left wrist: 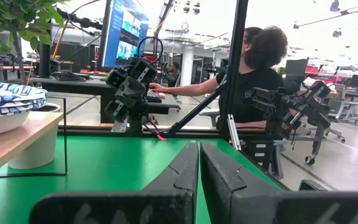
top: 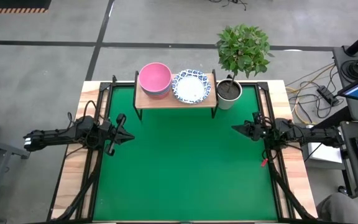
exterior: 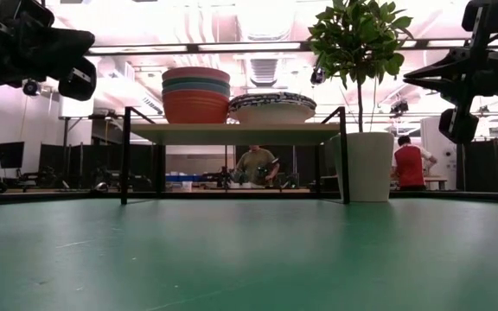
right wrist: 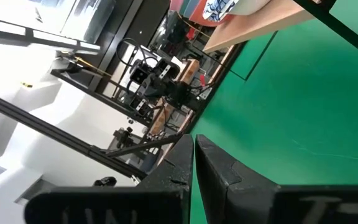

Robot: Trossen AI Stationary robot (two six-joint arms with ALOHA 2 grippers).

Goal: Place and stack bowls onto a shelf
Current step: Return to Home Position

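The shelf [top: 174, 101] stands on the green table [top: 185, 180], and its light wooden top carries all the bowls in view. On the shelf's left half sits a stack of plain bowls [top: 155, 78], nested upright with the pink one on top. From table height, a red bowl shows at the bottom of this stack, with teal and blue rims between it and the pink. On the shelf's right half, just beside that stack, rests a lower stack of white patterned bowls [top: 190, 86], their blue-marked rims lying one inside another. A white plant pot [top: 229, 94] holding a small leafy tree stands on the table just off the shelf's right end. The left pincer [top: 129, 137] hangs over the table in front of the shelf's left end, apart from it, with its tip pointing across toward the other arm. Its own camera shows its two dark fingers [left wrist: 182, 171] pressed together with only a thin line between them. The right pincer [top: 236, 129] hangs in front of the shelf's right end, likewise apart from it and pointing inward, and its fingers [right wrist: 178, 160] are pressed together too. In the room behind the shelf, a person [exterior: 256, 164] shows between the shelf's legs. Another person in a red top [exterior: 409, 164] shows past the plant pot.
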